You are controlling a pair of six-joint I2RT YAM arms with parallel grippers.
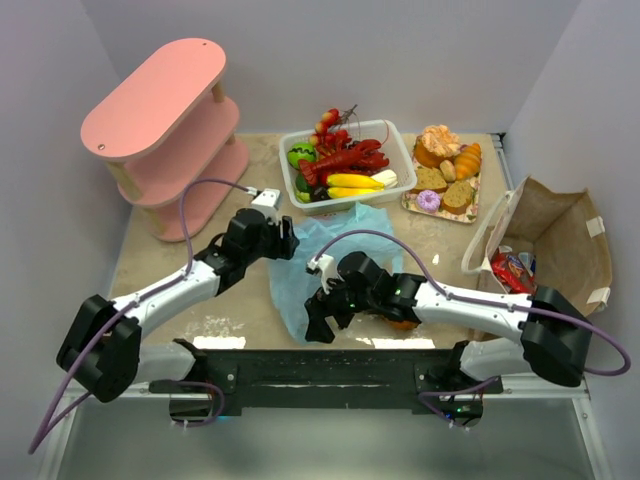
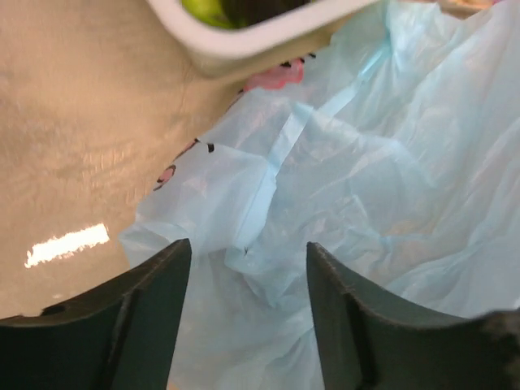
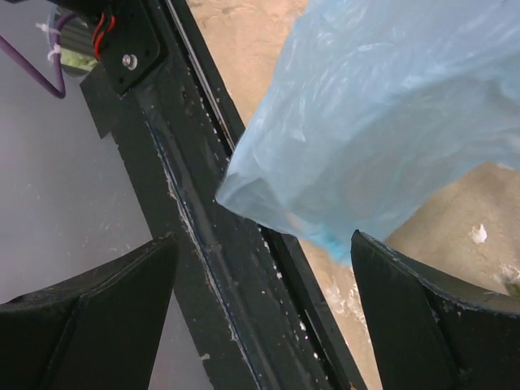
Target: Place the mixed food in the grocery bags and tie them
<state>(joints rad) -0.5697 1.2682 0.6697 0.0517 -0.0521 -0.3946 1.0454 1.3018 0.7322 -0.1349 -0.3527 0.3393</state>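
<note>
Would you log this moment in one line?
left gripper: open over blue bag | right gripper: open at bag's near end | basket: holds food

I operate in a robot test cell, not a home. Plain pale walls [image 1: 400,60] enclose my tan table [image 1: 445,240] at 9, 12 and 3 o'clock. A black mounting rail [image 1: 320,365] spans 6 o'clock, with purple cables [image 1: 185,215] exposed. Toy food [image 1: 340,160] fills a white basket [image 1: 350,204] at 12 o'clock.

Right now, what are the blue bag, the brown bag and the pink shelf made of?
The blue bag looks like thin plastic: see-through, shiny, very crinkly. The brown bag seems stiff matte paper, holding its shape with sharp folds. The pink shelf is probably painted wood, smooth pink boards on pale posts.
</note>
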